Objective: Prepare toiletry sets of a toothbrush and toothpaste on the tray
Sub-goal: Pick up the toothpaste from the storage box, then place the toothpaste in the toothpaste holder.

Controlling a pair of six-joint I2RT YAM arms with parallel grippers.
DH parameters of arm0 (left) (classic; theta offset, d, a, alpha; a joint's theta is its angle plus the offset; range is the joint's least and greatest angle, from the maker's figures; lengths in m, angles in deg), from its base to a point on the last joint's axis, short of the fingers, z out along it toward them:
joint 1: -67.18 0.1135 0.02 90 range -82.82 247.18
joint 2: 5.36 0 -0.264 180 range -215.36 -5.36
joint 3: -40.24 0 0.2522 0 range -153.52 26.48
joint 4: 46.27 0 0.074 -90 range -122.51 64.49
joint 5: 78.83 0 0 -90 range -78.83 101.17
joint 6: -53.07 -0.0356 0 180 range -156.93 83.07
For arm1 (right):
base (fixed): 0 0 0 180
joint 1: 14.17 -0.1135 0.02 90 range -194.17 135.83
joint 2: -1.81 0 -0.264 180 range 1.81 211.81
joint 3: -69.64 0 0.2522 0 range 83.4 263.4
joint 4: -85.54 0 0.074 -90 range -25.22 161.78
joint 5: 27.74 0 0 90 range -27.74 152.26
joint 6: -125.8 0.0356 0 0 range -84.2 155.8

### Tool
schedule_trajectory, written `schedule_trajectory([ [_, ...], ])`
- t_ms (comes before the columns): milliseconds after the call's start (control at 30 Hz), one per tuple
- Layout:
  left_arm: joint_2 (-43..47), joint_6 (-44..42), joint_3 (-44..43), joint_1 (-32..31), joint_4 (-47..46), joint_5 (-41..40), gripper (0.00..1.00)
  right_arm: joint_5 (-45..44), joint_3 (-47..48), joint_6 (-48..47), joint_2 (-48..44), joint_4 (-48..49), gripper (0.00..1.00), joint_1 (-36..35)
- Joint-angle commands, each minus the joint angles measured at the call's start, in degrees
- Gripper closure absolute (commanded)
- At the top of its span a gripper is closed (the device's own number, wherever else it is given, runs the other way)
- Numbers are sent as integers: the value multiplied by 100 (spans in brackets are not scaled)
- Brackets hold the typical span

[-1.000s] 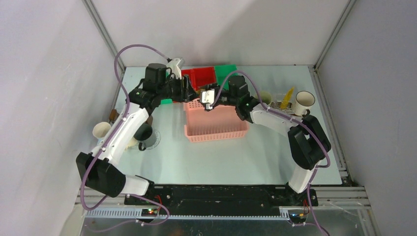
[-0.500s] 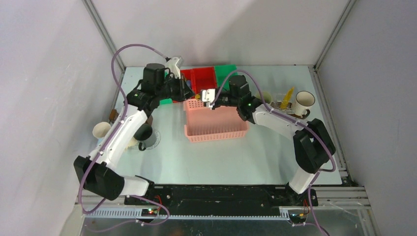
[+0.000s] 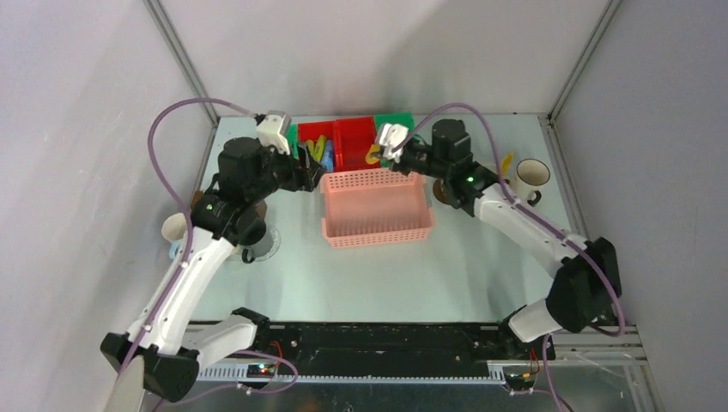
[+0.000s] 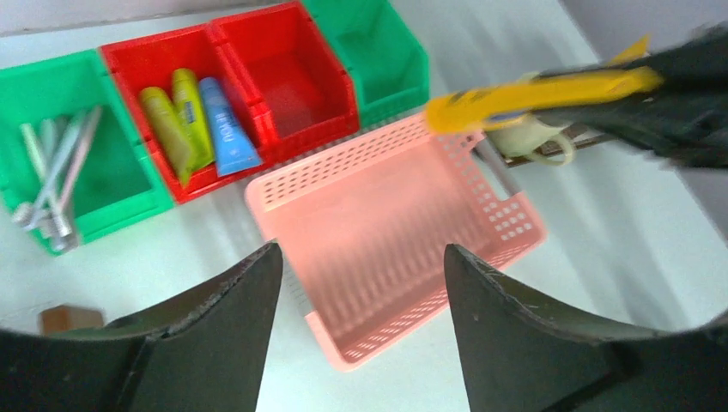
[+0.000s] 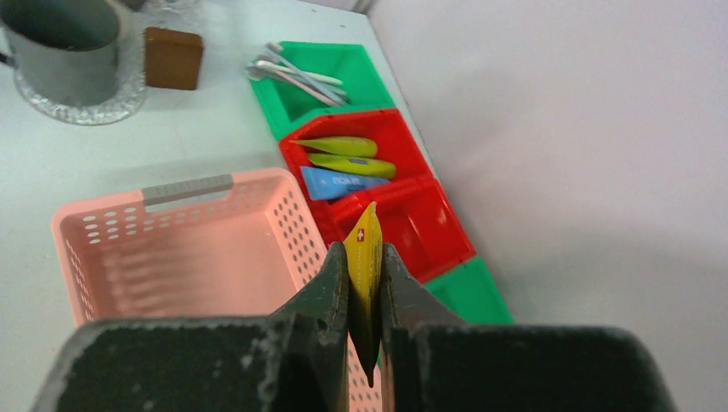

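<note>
Right hand (image 5: 364, 257) drawn back off basket (image 5: 283, 215) | pinching yellow tube (image 5: 367, 230) | beside far rim

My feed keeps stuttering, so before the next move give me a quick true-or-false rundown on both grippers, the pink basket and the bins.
1. The right gripper is shut on a yellow tube. True.
2. The left gripper holds a brush. False: its jaws stand open and empty above the pink basket.
3. The pink basket has a tube lying in it. False: nothing shows inside it.
4. A blue tube lies in a red bin beside two yellow-green tubes. True.
</note>
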Motion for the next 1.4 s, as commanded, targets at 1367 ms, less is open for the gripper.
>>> schedule_trajectory([
  [1367, 2126, -1048, 3259, -33, -1621, -2721, 0, -6794, 167, 5076, -424, -1929, 100, 1839],
])
